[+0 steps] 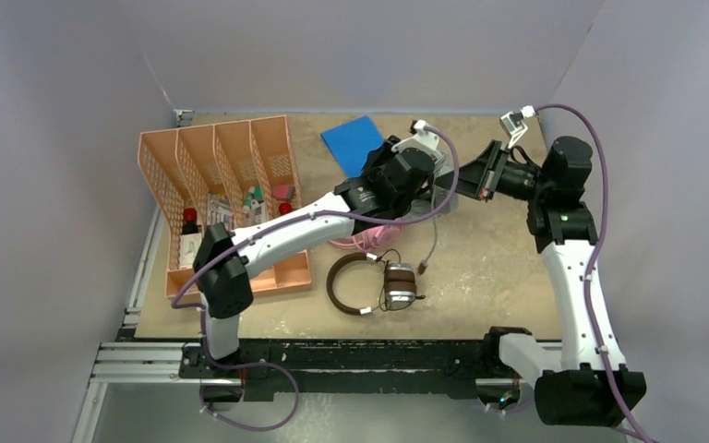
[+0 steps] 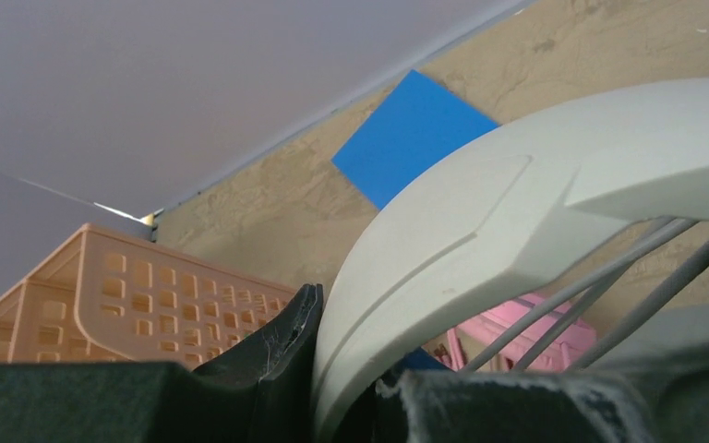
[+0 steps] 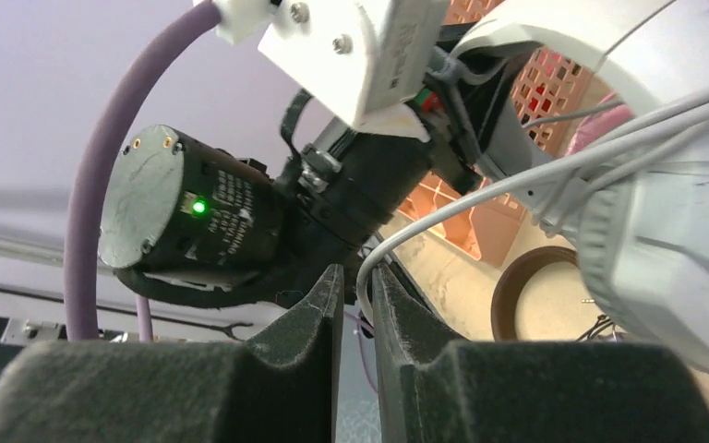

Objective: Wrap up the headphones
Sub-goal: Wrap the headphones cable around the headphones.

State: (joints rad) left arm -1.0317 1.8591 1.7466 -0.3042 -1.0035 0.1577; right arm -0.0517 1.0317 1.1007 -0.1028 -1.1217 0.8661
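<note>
The light-grey headphones (image 2: pixel 517 185) hang above the table with my left gripper (image 2: pixel 351 388) shut on the headband; in the top view that gripper (image 1: pixel 397 175) is over the table's middle. Their grey cable (image 3: pixel 443 217) loops from the ear cup (image 3: pixel 665 258) and passes between the tips of my right gripper (image 3: pixel 355 286), whose jaws stand slightly apart, wider than the cable. The right gripper (image 1: pixel 475 175) faces the left one closely. The cable's loose end (image 1: pixel 435 235) dangles to the table. Pink headphones (image 1: pixel 362 240) lie under the left arm. The brown-and-silver headphones (image 1: pixel 369 284) lie nearer the front.
An orange mesh organizer (image 1: pixel 231 203) with small items stands at the left. A blue flat square (image 1: pixel 351 143) lies at the back. Grey walls close in the table at the back and sides.
</note>
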